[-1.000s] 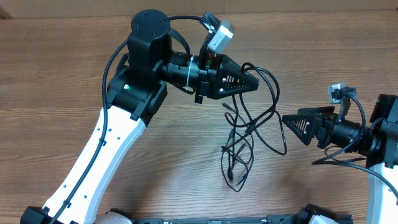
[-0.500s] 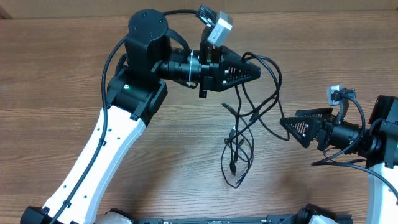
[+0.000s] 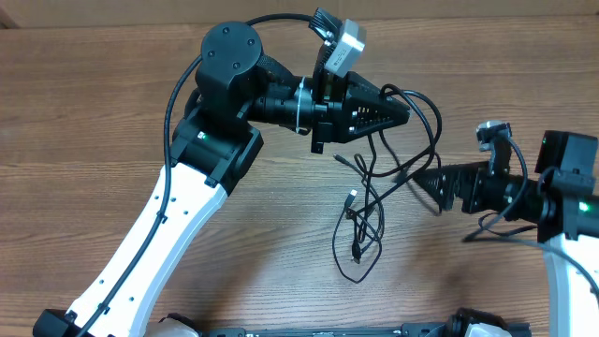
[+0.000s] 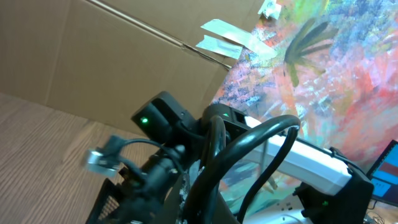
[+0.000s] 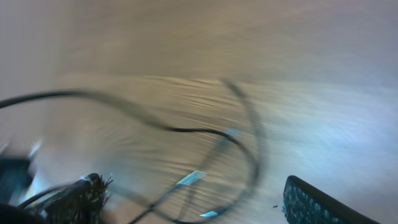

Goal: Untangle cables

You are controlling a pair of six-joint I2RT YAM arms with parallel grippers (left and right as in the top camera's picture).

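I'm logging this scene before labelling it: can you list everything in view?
thin black cords with silver-tipped plugs: one tangle, number unclear; black; hanging from the left hand to mid-table
brown wooden table: one; brown; under everything
brown cardboard panel: one; brown; background of the left wrist view
colourful painted sheet: one; multicoloured; beside the cardboard
left hand: one; black; shut on the cords
right hand: one; black; open, right of the tangle

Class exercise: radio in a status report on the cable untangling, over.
Left gripper: jaws shut on the cables, upper loops lifted. Right gripper: jaws open, close beside the loops, gripping nothing. Cables tangled, lower ends on the table. Nothing blocking.
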